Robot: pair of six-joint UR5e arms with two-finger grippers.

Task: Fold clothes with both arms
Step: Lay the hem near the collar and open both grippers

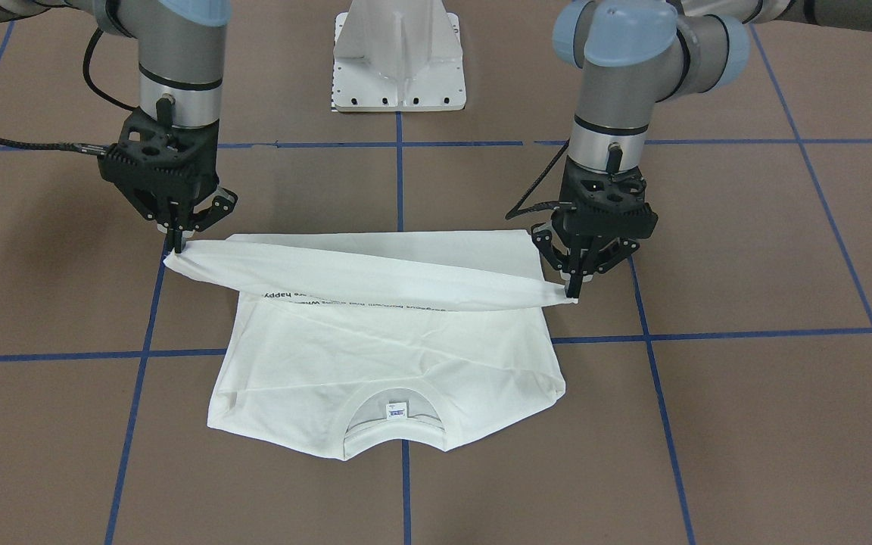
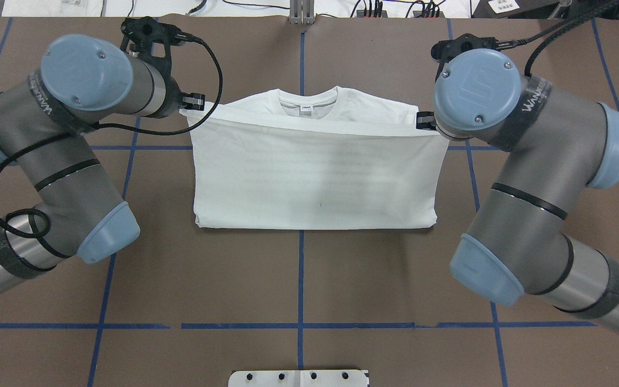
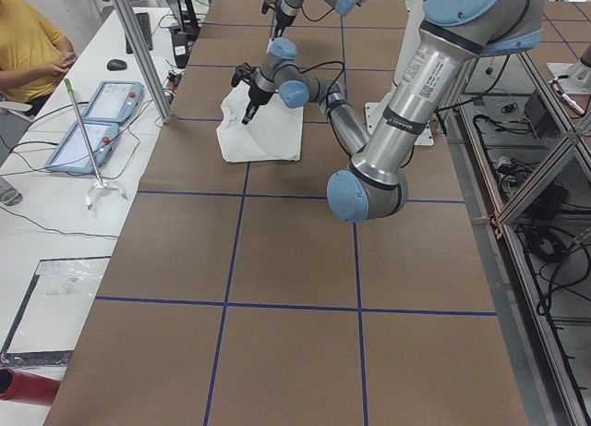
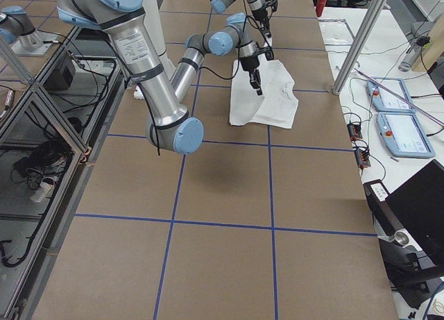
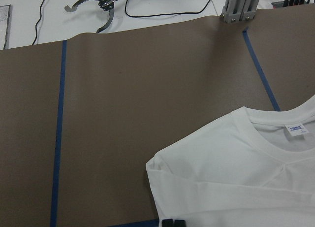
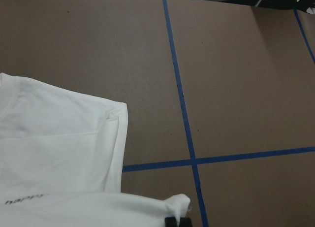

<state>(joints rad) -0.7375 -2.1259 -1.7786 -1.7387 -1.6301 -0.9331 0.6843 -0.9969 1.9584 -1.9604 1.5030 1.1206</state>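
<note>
Shirt [image 1: 390, 363] is spread on the tabletop [image 1: 746, 250], its hem corners gripped and raised by the left pincer [image 1: 574, 290] and right pincer [image 1: 176, 244]; the hem-to-collar fold is judged half done.

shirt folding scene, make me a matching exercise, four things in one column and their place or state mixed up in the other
Column 1
1. left gripper
2. neck label
3. printed text
4. pedestal base

Column 2
a. inside the collar
b. at the top of the front-facing view, off the shirt
c. shut on a shirt corner
d. just beside the raised fold

Pairs: 1-c, 2-a, 3-d, 4-b
</note>
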